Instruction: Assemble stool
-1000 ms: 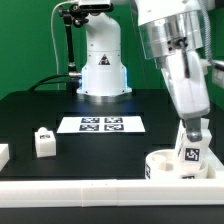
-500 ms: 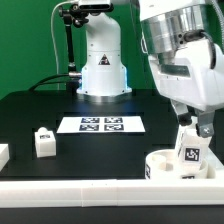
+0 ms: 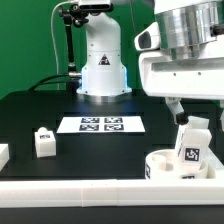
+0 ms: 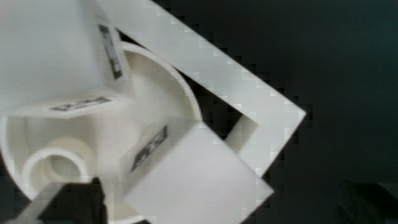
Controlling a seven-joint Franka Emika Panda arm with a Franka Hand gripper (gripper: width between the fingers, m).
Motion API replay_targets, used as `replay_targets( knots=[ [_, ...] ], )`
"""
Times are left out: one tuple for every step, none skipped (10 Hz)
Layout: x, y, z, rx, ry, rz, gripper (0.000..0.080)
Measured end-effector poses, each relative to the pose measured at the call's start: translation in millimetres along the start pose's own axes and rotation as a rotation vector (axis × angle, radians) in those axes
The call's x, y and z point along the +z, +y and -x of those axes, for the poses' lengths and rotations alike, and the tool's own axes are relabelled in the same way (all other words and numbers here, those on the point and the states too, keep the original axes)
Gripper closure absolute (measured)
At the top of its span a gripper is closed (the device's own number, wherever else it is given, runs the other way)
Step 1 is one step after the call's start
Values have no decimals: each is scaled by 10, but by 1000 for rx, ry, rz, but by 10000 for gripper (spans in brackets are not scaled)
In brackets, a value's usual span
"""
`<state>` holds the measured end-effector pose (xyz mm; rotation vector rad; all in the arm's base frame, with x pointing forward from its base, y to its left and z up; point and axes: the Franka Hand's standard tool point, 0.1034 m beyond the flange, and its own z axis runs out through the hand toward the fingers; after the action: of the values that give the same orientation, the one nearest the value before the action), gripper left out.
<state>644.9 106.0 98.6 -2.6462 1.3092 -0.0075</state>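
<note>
The stool's round white seat (image 3: 162, 166) lies at the front of the exterior view's right, against the border rail. A white leg (image 3: 191, 146) with a black-and-white tag stands upright in it. My gripper (image 3: 193, 110) hangs just above that leg, open and holding nothing. In the wrist view the seat (image 4: 80, 140) curves round a tagged white leg (image 4: 63, 50), and a blurred pale block (image 4: 199, 185) sits close beside one dark finger (image 4: 63, 203). Another tagged leg (image 3: 42, 142) stands loose on the table at the exterior view's left.
The marker board (image 3: 100, 124) lies flat mid-table before the robot base (image 3: 101, 60). A long white border rail (image 3: 70, 192) runs along the front edge, and its corner (image 4: 258, 100) shows in the wrist view. A white part (image 3: 3, 153) pokes in at the left edge.
My gripper has stayed open above the leg in the seat, the hand turning square to the camera. The leg stays standing where it was.
</note>
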Motion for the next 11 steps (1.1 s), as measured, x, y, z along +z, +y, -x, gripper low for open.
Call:
replay_targets(
  knots=[
    [3, 5, -5, -68, 1, 2, 150],
    [5, 8, -7, -145, 1, 2, 150],
    [14, 14, -4, -244, 9, 15, 150],
    [29, 22, 3, -368, 18, 34, 150],
    [27, 29, -9, -475, 18, 36, 150],
    [26, 33, -14, -607, 21, 47, 150],
    [22, 32, -17, -721, 21, 51, 150],
    [22, 28, -14, -837, 23, 59, 150],
    [25, 4, 8, -950, 28, 62, 150],
    [32, -4, 19, -1028, 28, 63, 150],
    [30, 6, 0, -1086, 27, 64, 150]
  ],
)
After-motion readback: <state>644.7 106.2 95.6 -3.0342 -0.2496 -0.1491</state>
